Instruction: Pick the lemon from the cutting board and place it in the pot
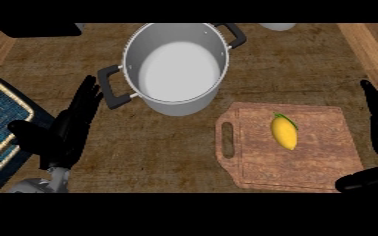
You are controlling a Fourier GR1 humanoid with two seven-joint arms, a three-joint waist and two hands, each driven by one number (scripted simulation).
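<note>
Head view: the lemon (284, 132) lies on the board (325, 167), right of the pot (176, 70). It looks small, light, firm and slick, so grab its fat middle. The left hand (70, 122) rests with fingers straight. I cannot tell about the right hand (365, 130).

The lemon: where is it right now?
In the head view the lemon lies on the cutting board at lower right, below and right of the pot, untouched by either robot hand.
</note>
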